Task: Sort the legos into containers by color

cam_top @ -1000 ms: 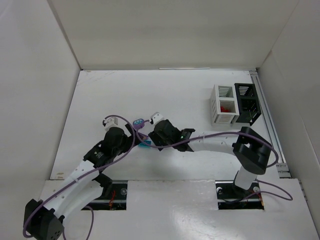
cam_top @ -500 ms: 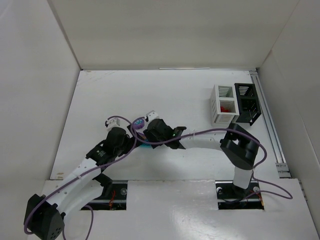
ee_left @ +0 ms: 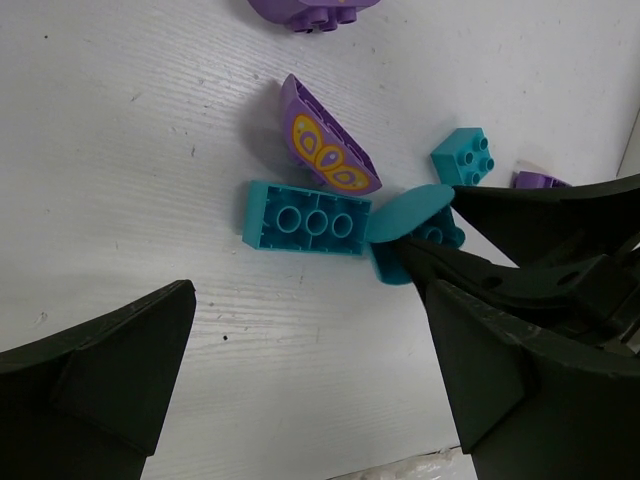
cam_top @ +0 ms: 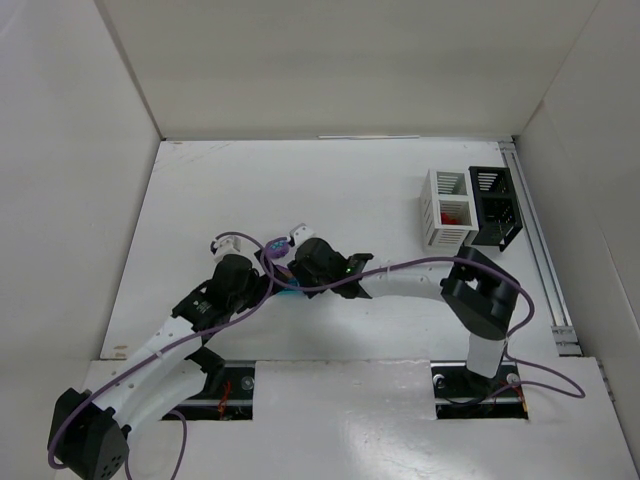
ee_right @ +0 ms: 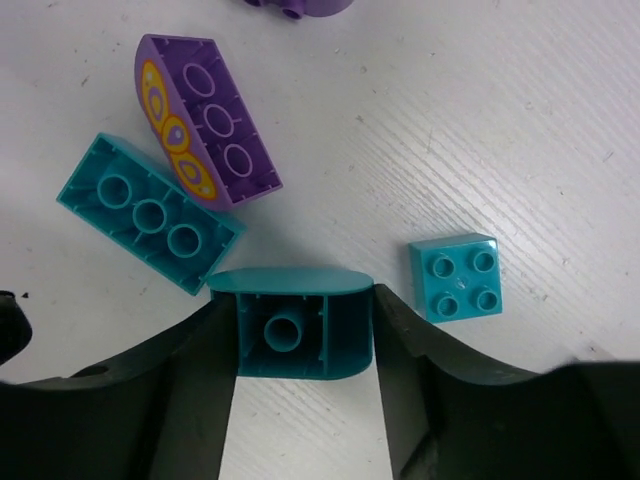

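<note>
Two fingers of the right gripper (ee_right: pixel 300 345) clamp a rounded teal lego (ee_right: pixel 290 300), hollow side showing. Just ahead-left lies a long teal lego (ee_right: pixel 150 215), with a purple lego (ee_right: pixel 205 120) bearing a yellow-orange print against it; a square teal lego (ee_right: pixel 457 275) sits just right. The left gripper (ee_left: pixel 310 360) gapes wide, holding nothing. The white bin (cam_top: pixel 447 210) and black bin (cam_top: pixel 495 207) stand well off to the right.

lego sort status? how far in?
Early. Done: only red legos sit in the white bin; what the black bin holds can't be made out. In hand: right gripper clamps a rounded teal brick on the table; left gripper hangs open nearby. Left: long teal brick, square teal brick, patterned purple brick, another purple piece at the frame edge.
</note>
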